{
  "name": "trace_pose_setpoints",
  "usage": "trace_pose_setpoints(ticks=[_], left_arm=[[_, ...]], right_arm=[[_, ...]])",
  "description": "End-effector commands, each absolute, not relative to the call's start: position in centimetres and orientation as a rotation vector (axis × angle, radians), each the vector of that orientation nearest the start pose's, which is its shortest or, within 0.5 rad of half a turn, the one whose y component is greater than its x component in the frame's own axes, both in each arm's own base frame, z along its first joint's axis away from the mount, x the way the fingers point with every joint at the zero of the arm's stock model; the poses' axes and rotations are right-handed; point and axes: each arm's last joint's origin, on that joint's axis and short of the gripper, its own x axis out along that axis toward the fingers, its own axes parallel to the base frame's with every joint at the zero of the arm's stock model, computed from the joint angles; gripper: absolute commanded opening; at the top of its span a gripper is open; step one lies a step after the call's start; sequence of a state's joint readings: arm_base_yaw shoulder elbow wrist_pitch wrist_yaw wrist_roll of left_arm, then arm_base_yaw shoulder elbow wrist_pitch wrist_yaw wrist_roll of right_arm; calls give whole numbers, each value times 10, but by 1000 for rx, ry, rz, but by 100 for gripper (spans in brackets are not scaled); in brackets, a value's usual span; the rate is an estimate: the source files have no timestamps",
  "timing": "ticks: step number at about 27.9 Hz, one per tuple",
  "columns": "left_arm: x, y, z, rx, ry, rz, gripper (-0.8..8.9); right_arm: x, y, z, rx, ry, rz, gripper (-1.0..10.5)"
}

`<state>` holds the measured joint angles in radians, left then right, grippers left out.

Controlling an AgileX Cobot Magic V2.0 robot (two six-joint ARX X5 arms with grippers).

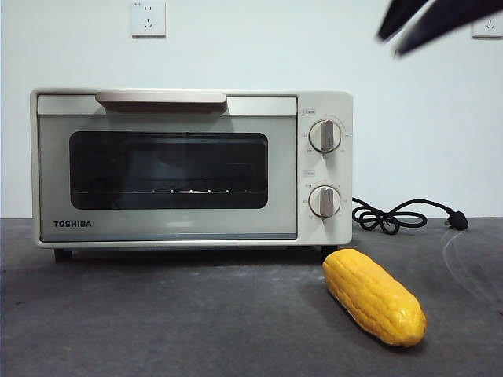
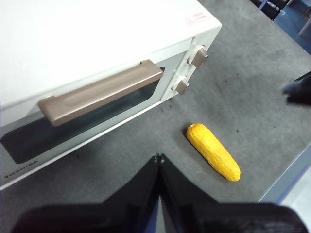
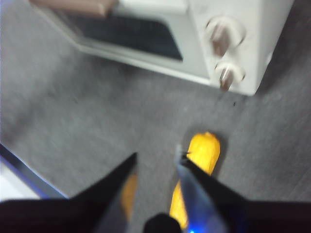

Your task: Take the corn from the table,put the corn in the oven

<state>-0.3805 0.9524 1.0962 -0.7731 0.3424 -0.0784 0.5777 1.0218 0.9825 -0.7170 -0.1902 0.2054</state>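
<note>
The corn (image 1: 373, 296) lies on the dark grey table (image 1: 157, 314), in front of the oven's right end and pointing out toward the front right. The cream-white TOSHIBA oven (image 1: 181, 228) stands behind it with its door shut and its bar handle (image 1: 161, 98) on top. My right gripper (image 3: 157, 155) hangs open above the corn (image 3: 204, 148), well clear of it, and shows as two black tips (image 1: 389, 45) at the top right of the front view. My left gripper (image 2: 158, 156) is shut and empty, hovering before the oven (image 2: 97, 39), with the corn (image 2: 213, 151) off to one side.
A coiled black cord (image 1: 393, 216) with its plug lies on the table to the right of the oven. Two round knobs (image 1: 324, 135) sit on the oven's right panel. The table's edge (image 2: 291, 170) runs close to the lower right of the corn in the left wrist view.
</note>
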Motion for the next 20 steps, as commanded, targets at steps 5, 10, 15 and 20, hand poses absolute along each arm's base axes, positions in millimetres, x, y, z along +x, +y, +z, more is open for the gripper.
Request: trace_pose_setpoints(ticks=[5, 10, 15, 20], left_arm=[[161, -76, 358, -46, 665, -678, -6], [161, -76, 357, -46, 668, -677, -5], [161, -75, 357, -46, 669, -677, -5], [160, -75, 356, -32, 685, -679, -5]], right_arm=[[176, 148, 275, -95, 1032, 586, 508], [192, 168, 240, -175, 1159, 541, 504], [206, 180, 210, -210, 1240, 517, 501], [215, 188, 185, -236, 1306, 495, 499]])
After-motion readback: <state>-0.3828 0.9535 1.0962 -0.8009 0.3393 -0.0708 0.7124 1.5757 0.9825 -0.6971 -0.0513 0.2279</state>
